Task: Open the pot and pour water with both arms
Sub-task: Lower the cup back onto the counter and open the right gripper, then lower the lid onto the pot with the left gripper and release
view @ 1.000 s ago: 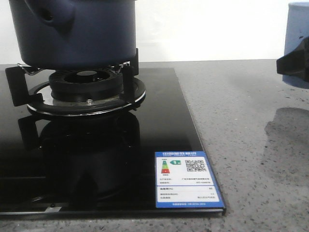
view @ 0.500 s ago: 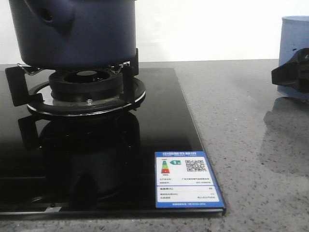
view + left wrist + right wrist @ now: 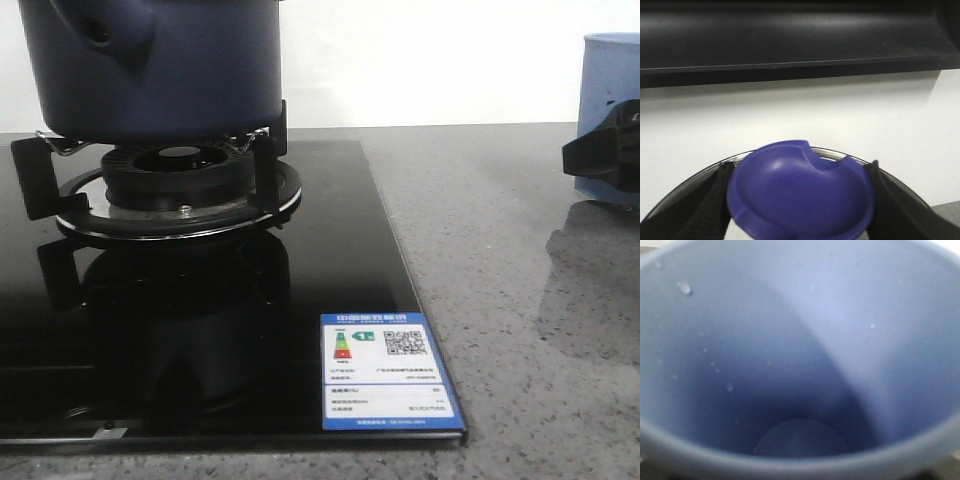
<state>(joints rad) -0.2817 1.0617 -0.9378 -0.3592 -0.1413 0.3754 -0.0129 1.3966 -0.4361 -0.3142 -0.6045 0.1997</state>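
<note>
Seemingly the lid (image 3: 800, 192) was off, gripped by the left fingers (image 3: 715, 200); the pot (image 3: 150, 65) sat on the burner (image 3: 180, 185) toward the bench's (image 3: 520, 300) far-left corner; the right fingers (image 3: 605, 155) held the cup (image 3: 610, 100) at the right edge, upright.

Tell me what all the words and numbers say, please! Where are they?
Sticker on the stove's near right corner: it carries a blue header line, a QR code, a coloured arrow scale and rows of small print, all too small and blurred to read.
Pot: no text shows.
Cup: no text shows.
Wrist views: no text shows.
</note>
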